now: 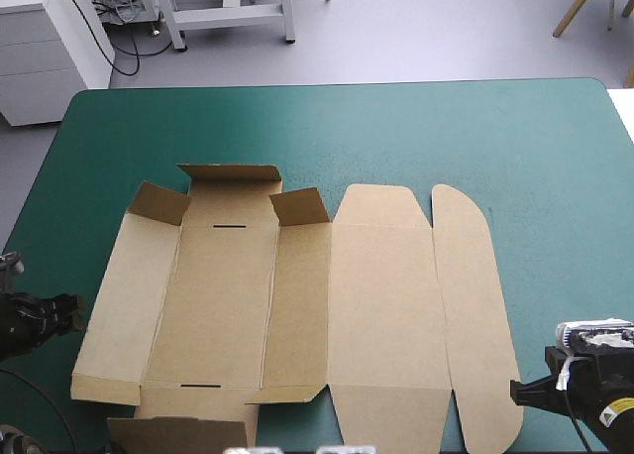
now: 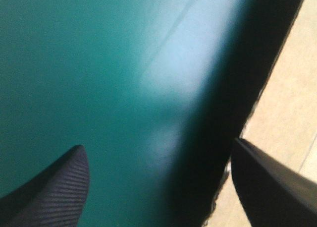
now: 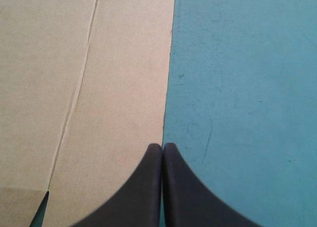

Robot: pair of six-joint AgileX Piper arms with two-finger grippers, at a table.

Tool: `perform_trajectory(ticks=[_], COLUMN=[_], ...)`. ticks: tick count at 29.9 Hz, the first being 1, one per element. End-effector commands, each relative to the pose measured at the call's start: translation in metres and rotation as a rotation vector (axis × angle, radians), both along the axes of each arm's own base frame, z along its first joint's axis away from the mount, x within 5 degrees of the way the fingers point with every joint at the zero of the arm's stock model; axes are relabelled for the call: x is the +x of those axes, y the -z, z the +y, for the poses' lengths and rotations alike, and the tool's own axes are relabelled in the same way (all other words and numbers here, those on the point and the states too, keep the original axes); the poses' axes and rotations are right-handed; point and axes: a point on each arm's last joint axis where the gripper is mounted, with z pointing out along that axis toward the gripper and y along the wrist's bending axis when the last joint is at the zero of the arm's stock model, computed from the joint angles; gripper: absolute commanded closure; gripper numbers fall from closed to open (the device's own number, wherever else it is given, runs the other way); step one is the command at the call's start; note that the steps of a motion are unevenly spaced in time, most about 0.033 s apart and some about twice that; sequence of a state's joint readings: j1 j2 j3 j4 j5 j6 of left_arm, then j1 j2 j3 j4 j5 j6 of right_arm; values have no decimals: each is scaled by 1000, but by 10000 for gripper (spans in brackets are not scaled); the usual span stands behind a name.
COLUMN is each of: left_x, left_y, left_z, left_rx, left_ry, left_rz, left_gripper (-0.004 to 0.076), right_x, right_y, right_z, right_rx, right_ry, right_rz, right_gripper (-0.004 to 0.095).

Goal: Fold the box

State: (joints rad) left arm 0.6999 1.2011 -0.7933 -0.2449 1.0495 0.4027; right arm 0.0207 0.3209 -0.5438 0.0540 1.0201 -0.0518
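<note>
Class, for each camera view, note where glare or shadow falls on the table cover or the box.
Left wrist view: a pale glare patch on the teal-green cover, and a dark band, likely shadow, beside the box. Right wrist view: even light, no glare. High view: even light, hardly any shadow around the box.

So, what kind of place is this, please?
Probably a robot test bench: a table under a teal-green cover, the left gripper and the right gripper at its near corners, and a brown box, mostly flat, lying between them.
</note>
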Motion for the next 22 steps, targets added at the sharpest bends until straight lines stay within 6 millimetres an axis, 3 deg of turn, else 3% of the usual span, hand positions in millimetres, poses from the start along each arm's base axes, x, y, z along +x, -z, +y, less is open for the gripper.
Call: perform_trajectory(ticks=[1,9,22], left_x=[1,2,5], left_y=[4,24,42], left_z=[-6,-22,-38], left_rx=[-17,-121,-477], left_ry=[12,141,304], left_rz=[-75,-154,-42], left_gripper=[160,161,161], right_x=[4,4,4], right_y=[-11,-11,-11], right_z=[0,0,0], right_rx=[-3,-3,-5], right_ry=[3,3,1], right_rz=[-71,-71,-71], right_gripper=[927,927,927])
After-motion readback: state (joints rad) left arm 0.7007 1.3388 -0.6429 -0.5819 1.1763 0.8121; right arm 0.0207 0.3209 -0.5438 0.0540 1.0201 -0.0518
